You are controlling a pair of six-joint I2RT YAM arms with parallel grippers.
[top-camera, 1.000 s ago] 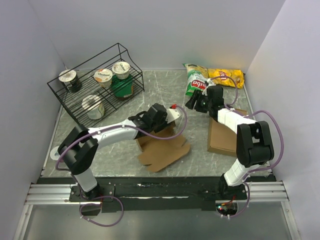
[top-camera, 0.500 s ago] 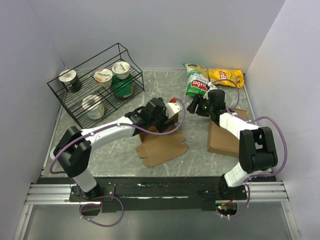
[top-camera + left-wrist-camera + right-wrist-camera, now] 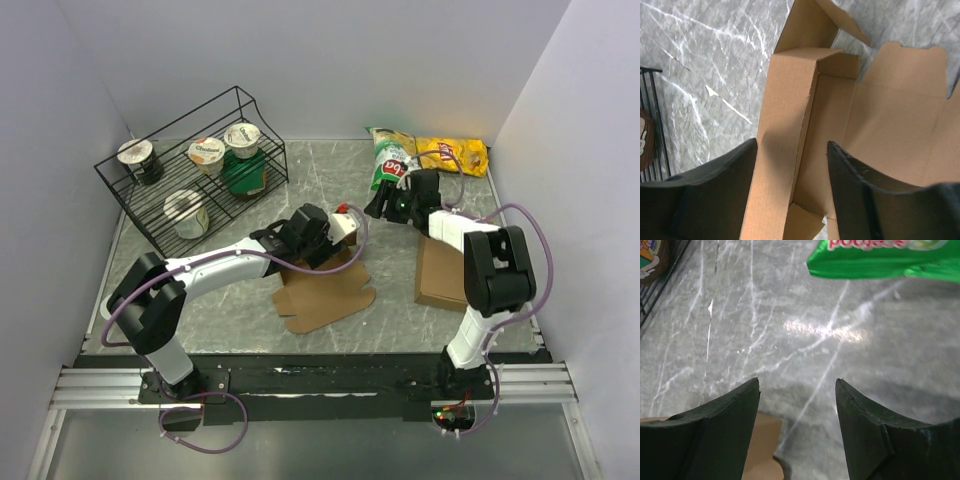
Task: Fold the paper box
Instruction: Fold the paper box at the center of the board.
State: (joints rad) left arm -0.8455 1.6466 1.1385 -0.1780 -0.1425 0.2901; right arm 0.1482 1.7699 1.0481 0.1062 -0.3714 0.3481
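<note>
The paper box (image 3: 325, 292), a brown die-cut blank, lies mid-table with one side wall folded up. My left gripper (image 3: 330, 238) hangs over its far edge. In the left wrist view the box (image 3: 890, 115) fills the middle and right of the frame, and the left gripper (image 3: 792, 145) stands open astride the raised wall, whose crease runs between the fingers. My right gripper (image 3: 385, 205) hovers open to the right of the box, near the green bag. In its own view the right gripper (image 3: 797, 382) has only bare table between its fingers, and a brown cardboard corner (image 3: 762, 437) shows at the lower left.
A black wire rack (image 3: 150, 195) with yogurt cups stands at the back left, and its edge (image 3: 650, 125) shows in the left wrist view. A green snack bag (image 3: 390, 160) (image 3: 880, 257) and a yellow one (image 3: 452, 155) lie at the back right. A plain cardboard slab (image 3: 445, 275) lies at the right.
The left jaws opened wider and then narrowed over the raised wall, shifting the box slightly. The right gripper moved left, towards the green bag, still open.
</note>
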